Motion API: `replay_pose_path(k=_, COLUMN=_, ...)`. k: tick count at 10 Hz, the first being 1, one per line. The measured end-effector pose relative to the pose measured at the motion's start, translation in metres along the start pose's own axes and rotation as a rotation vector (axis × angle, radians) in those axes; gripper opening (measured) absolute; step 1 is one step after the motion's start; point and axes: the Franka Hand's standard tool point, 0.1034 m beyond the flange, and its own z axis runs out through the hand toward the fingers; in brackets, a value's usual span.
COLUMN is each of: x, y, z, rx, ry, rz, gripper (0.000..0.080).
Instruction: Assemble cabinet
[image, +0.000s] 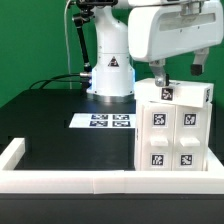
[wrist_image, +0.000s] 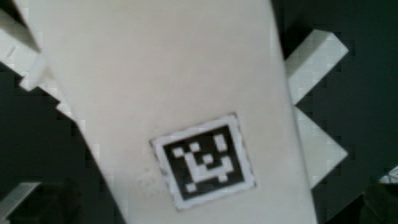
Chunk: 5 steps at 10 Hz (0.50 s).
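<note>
You've got the black desk (image: 60, 125) below, the cabinet (image: 178, 130) standing at the exterior view's right by the white rim (image: 60, 178). The marker board (image: 103, 121) lies flat near the arm's base. Your jaws (image: 177, 78) hang spread wide above the cabinet's top, gripping nothing.

Black table (image: 50, 125), low white rim (image: 60, 180) along its edge, marker board (image: 103, 121) (flat, four tags) lying on it
</note>
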Motion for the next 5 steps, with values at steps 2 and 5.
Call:
replay_pose_path(k=2, x=-0.007, y=0.005, z=0.01, rx=0.011, ry=-0.013, rz=-0.071, gripper=0.0797)
replay_pose_path(k=5, x=-0.01, y=0.005, z=0.016, rx=0.017, ry=-0.019, rz=-0.066, gripper=0.0797)
